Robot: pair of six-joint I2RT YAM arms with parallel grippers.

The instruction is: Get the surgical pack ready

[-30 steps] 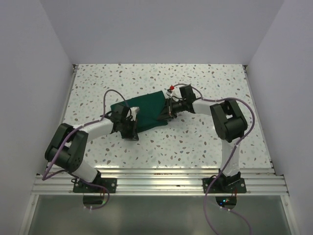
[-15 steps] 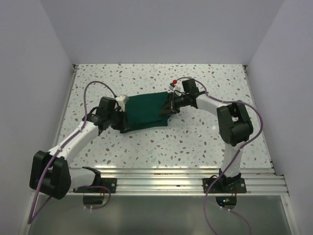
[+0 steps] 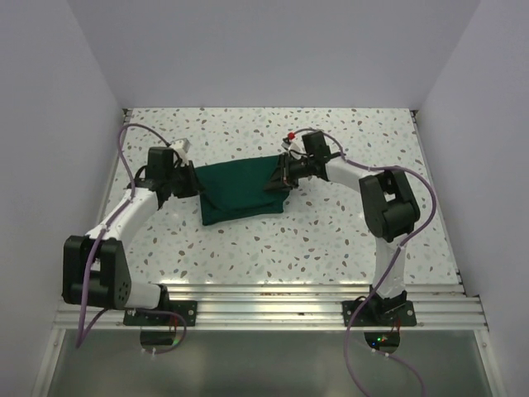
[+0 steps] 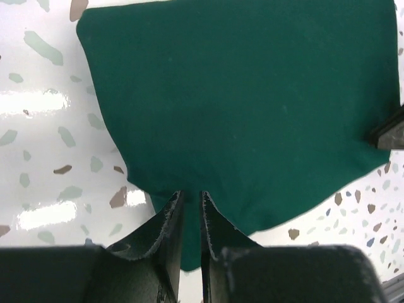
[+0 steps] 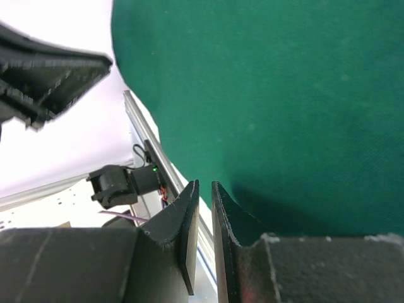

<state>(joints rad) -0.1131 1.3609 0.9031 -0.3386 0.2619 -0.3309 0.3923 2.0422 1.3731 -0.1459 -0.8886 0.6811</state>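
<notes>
Green cloth [image 3: 240, 192] btwn L gripper [image 3: 196, 184] & R gripper [image 3: 278, 175], 1 at each end.

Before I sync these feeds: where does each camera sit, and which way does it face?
Top external: high behind the bases, looking down on the table; both arms, left gripper and right gripper at the green cloth.
Left wrist: on the left arm, facing the cloth past its own fingers.
Right wrist: on the right arm, facing the cloth past its fingers.
Shared: all show the cloth.
</notes>
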